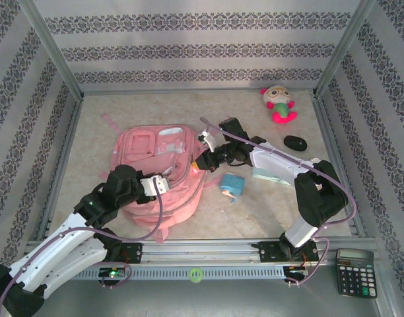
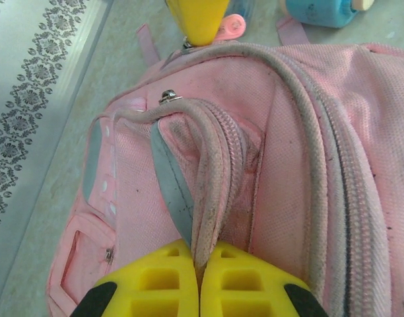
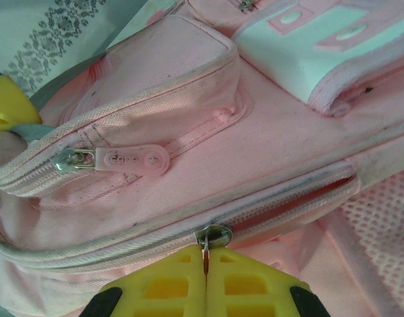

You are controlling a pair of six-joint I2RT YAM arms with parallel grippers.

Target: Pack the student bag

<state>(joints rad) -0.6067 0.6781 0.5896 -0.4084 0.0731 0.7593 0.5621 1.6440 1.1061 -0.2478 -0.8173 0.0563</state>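
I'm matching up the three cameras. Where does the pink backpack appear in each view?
Top external: backpack just left of centre.
Left wrist: backpack from well left of centre to the right edge, zips running up the picture.
Right wrist: backpack across nearly the whole frame, pale pocket at top right.
Shared landmark: patterned wall, around the edges in top external, left in left wrist, top left in right wrist.

Top view: light was bright, even and diffuse. Soft, faint shadows lay under the arms on the counter [image 1: 255,208]. Picture slightly soft; walls leaned outward at the edges. Wrist views: student bag [image 2: 307,132] weave was sharp, yellow jaws at the bottom edge clear.
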